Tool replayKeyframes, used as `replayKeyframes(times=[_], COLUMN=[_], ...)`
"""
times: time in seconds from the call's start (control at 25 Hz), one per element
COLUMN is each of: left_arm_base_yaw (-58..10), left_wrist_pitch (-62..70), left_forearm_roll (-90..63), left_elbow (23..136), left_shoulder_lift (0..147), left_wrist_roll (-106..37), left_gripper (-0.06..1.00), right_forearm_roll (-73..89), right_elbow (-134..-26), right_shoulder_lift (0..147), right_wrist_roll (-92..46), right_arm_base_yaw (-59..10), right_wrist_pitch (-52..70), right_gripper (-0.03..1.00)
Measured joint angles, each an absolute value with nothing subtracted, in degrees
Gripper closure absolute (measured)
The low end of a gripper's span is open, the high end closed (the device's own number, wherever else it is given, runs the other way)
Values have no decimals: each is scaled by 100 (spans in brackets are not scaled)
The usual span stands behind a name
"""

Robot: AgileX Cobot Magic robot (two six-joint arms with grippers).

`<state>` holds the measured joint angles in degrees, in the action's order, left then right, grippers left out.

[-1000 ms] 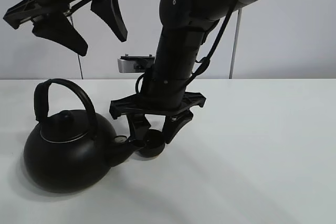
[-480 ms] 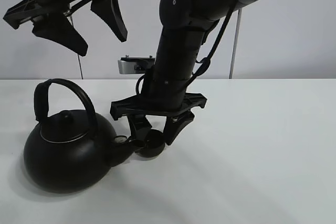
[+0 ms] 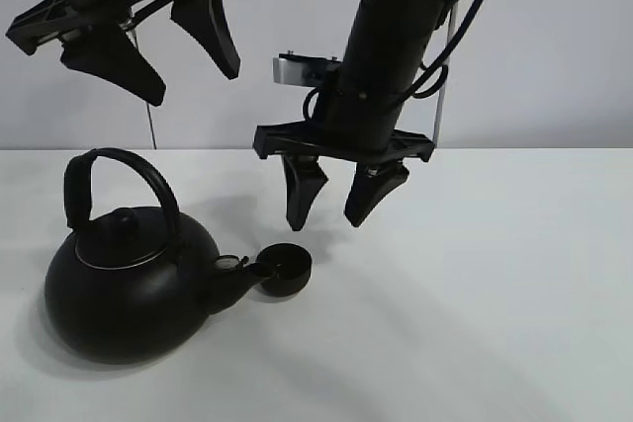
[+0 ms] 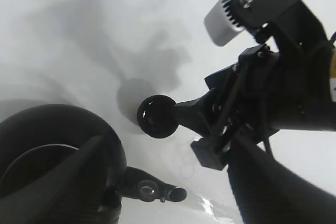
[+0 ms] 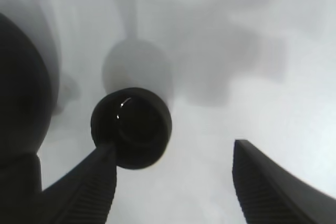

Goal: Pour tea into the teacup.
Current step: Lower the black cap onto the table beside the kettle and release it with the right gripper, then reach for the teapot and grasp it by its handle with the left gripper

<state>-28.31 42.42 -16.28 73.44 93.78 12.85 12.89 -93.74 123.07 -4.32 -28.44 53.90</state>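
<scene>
The small black teacup stands on the white table, right beside the spout of the big black kettle. My right gripper hangs open above the cup and slightly to its right, holding nothing. In the right wrist view the teacup lies below the open gripper, close to one of its fingers. My left gripper is open and empty, high above the kettle's arched handle. The left wrist view looks down on the teacup and the kettle.
The right arm rises over the table's middle, with its wrist camera sticking out to the left. A thin pole stands against the back wall. White table surface stretches to the right and front of the cup.
My right gripper, which straddled the teacup low at the table, has lifted and shifted right. The cup stays on the table by the spout. The left arm has not moved.
</scene>
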Motion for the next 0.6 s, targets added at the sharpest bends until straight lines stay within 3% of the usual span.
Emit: replayKeyframes(times=[0.6], left_arm_base_yaw=[-2831], left_wrist_pitch=[4229], left_forearm_roll=[-1628], left_elbow=[7344], left_shoulder_lift=[9378], left_wrist_roll=[1285], left_gripper=[47], right_forearm_roll=[1672], right_elbow=[-9374], right_shoulder_lift=[11484], right_wrist_roll=[-604], right_arm_base_yaw=[-2270], right_wrist_pitch=[6431], right_gripper=[53])
